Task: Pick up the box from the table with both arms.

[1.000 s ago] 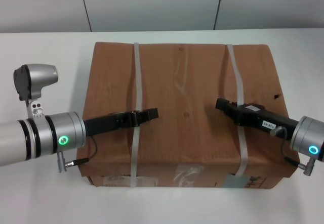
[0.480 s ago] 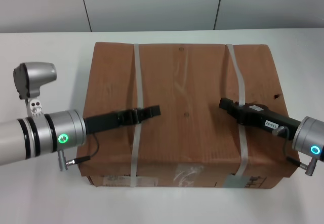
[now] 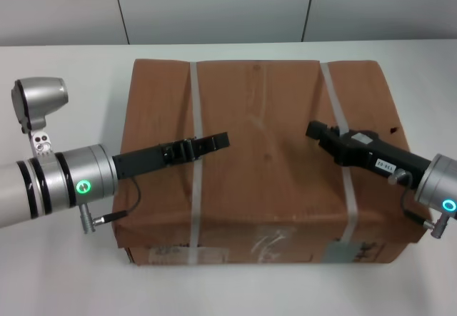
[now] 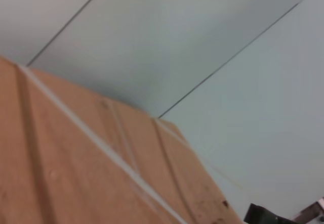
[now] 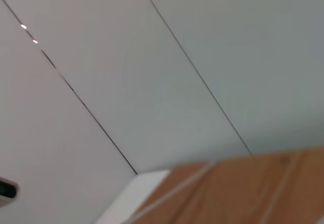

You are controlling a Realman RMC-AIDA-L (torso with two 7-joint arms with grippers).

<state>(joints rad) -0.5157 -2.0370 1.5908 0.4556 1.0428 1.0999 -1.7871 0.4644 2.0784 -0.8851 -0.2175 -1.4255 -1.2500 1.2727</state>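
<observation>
The brown cardboard box [image 3: 264, 173] sits in the middle of the white table [image 3: 64, 66], bound by a left strap [image 3: 194, 102] and a right strap [image 3: 332, 95]. My left gripper [image 3: 221, 140] lies across the left strap on the box top, its black fingers pointing inward. My right gripper [image 3: 312, 128] lies across the right strap, pointing inward from the other side. Each one is closed on its strap. The left wrist view shows the box top [image 4: 76, 173] close up. The right wrist view shows a box corner [image 5: 243, 193].
A grey panelled wall [image 3: 214, 6] stands behind the table. Bare table shows to the left, the right and in front of the box. A grey label [image 3: 335, 252] sits on the box's front face.
Both arms have tilted and risen a little. The box now looks slightly larger and its front edge sits nearer, as if raised with them.
</observation>
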